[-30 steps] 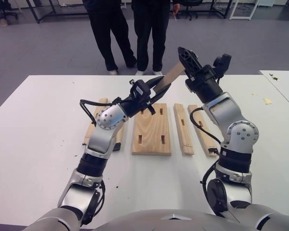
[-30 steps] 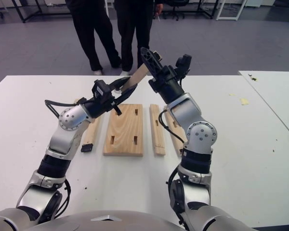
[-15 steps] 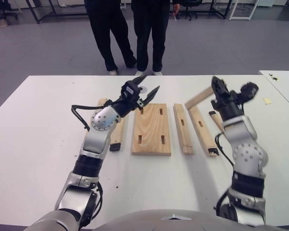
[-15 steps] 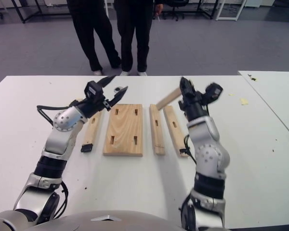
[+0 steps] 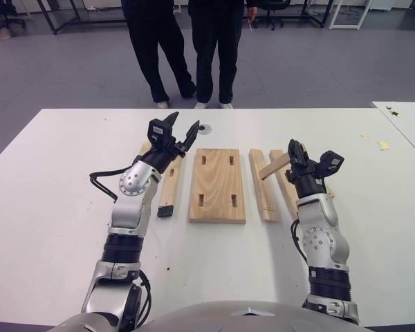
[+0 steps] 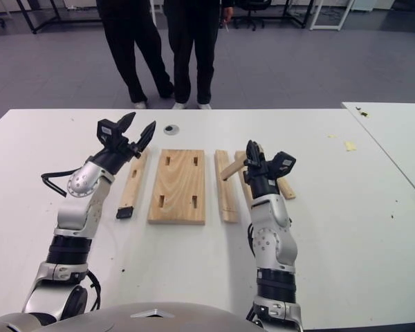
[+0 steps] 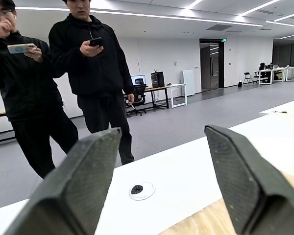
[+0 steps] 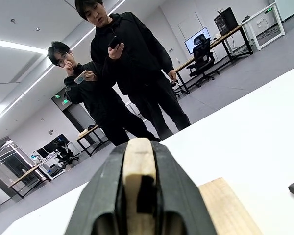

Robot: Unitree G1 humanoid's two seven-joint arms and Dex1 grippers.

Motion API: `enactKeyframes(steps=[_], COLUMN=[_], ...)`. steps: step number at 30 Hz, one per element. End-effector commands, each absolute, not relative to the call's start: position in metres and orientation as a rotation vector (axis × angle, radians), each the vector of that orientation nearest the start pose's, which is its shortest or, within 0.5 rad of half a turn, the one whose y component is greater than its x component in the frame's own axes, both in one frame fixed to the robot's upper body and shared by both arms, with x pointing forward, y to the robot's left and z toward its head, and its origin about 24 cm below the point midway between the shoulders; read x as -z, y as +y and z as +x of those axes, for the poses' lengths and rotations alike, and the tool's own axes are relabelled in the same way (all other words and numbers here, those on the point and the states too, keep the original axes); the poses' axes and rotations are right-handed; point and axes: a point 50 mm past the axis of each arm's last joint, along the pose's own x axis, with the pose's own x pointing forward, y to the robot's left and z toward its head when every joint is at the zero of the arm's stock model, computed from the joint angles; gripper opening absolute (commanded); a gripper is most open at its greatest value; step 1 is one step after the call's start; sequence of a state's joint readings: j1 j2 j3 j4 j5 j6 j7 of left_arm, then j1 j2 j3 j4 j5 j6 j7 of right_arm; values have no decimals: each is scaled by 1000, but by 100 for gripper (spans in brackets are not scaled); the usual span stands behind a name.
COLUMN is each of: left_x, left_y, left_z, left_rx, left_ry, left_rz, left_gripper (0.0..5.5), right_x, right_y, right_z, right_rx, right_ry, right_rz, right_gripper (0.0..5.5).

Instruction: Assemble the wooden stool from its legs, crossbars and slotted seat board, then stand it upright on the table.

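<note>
The white surface (image 5: 55, 207) holds the loose stool parts, all lying flat. In the middle is the wide wooden seat board with four small slots (image 5: 218, 190). Just to its left lies a long wooden leg piece (image 5: 170, 185). It has a black cap (image 5: 164, 209) on its near end. Just to the right of the board lies a long thin wooden piece with a slot (image 5: 263, 190). A second long wooden piece (image 5: 285, 188) lies beside that one, partly hidden under the right arm. A bit of one more wooden piece (image 6: 286, 188) shows on the far side of that arm.

The right gripper (image 5: 293, 151) is low over those two long pieces. Its fingers (image 8: 171, 196) are closed tight on a short wooden bar (image 5: 272, 167). The bar is tilted, and its free end points toward the seat board. I cannot tell if the bar touches the piece under it.

A little farther back, the left gripper (image 5: 174, 128) hangs over the far end of the left leg piece. Its black fingers (image 7: 73, 191) are spread wide apart and hold nothing.

Past the seat board there is a small round hole cover (image 5: 206, 128) in the surface.
</note>
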State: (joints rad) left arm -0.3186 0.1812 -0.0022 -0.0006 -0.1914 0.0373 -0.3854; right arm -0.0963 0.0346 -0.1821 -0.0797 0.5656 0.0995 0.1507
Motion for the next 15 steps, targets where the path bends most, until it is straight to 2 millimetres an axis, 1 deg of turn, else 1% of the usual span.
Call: enactKeyframes(steps=[1,4,8,10,13,15], left_x=[-122,-122,-121,-121,-120,-118], left_y=[140,139,138,138,137,136], left_z=[302,302,301,301,300,299], left_rx=[479,483,488,490,493,495], left_ry=[-243,-242,-240,-238,-234,-232], left_rz=[50,51,53,54,56,57], left_gripper=[314,314,314,314,314,314], right_x=[-76,-68,-66,-70,-85,-90], right_y=[-174,-176,-174,-177,-181,-181], right_z=[275,275,276,276,277,278], right_rx=[-49,-39,-42,-43,-67,-88], right_ry=[-178,-170,-170,-191,-254,-271], right_rz=[541,539,541,546,569,580], right_gripper=[42,42,42,42,42,42])
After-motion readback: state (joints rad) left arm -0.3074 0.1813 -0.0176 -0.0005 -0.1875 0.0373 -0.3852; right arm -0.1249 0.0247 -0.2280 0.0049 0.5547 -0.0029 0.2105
